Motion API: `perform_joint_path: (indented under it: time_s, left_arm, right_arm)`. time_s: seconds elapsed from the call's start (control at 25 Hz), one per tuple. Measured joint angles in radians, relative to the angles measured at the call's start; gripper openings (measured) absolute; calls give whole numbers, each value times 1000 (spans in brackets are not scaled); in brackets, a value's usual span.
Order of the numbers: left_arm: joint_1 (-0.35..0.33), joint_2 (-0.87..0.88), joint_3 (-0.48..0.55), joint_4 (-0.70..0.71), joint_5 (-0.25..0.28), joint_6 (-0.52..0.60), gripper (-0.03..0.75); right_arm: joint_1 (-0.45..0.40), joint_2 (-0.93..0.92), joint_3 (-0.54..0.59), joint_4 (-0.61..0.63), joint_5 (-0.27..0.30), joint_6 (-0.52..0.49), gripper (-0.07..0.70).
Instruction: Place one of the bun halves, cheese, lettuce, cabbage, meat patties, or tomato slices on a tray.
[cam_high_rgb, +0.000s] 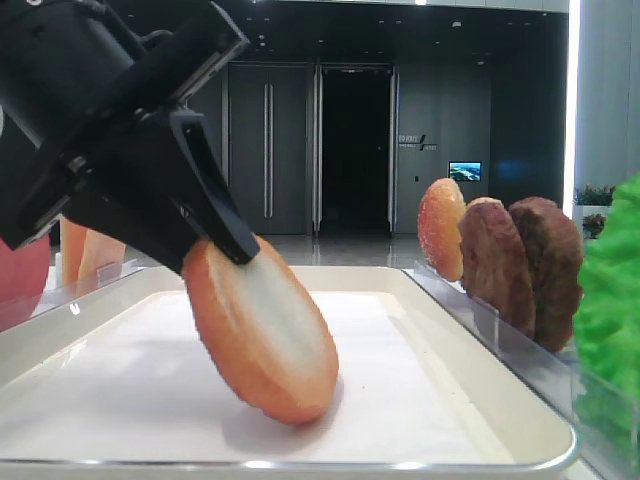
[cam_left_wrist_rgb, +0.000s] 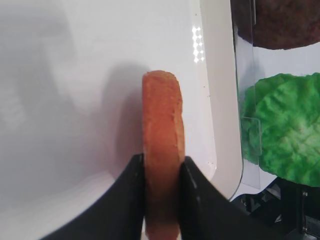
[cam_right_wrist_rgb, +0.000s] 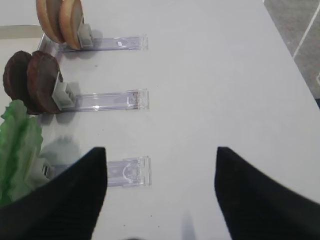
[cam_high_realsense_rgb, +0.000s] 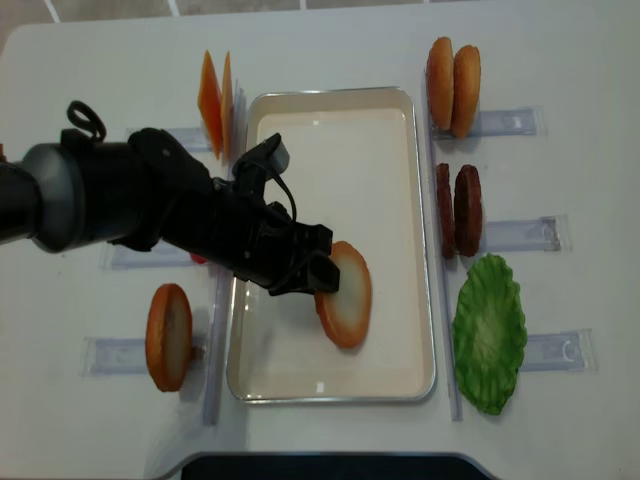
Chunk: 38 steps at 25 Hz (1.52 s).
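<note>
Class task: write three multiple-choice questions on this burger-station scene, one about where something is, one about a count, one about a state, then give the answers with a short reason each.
1. Where is the bun half that the left gripper holds?
A. over the tray
B. on the lettuce
C. off the table's edge

2. How many meat patties stand in the rack right of the tray?
A. one
B. two
C. four

3. How does the held bun half sit?
A. lying flat
B. tilted, lower edge on the tray
C. raised clear of the tray

Answers: 1 A, the overhead view shows it inside the tray's rim. 2 B, two dark discs stand side by side. 3 B, the low side view shows it leaning, bottom edge on the tray floor, fingers pinching it.
</note>
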Motion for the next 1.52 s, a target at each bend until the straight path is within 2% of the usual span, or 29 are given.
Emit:
perform_joint_path:
  time_s: [0.16, 0.28, 0.6, 0.76, 0.96, 1.24, 1.52]
  left_arm:
    - [0, 0, 0, 22, 0, -25, 144]
    - [0, 0, -2, 84, 0, -83, 183]
    - [0, 0, -2, 168, 0, -152, 403]
    - [0, 0, -2, 216, 0, -199, 459]
    - [0, -1, -2, 314, 5, -293, 472]
    - [0, -48, -5, 365, 10, -336, 473]
    - [0, -98, -51, 443, 61, -397, 473]
  right_arm:
    - [0, 0, 0, 0, 0, 0, 470]
    - [0, 0, 0, 0, 0, 0, 470]
    - [0, 0, 0, 0, 0, 0, 470]
    - [0, 0, 0, 0, 0, 0, 470]
    - [0, 0, 0, 0, 0, 0, 470]
    - [0, 0, 0, 0, 0, 0, 470]
    - [0, 0, 0, 0, 0, 0, 470]
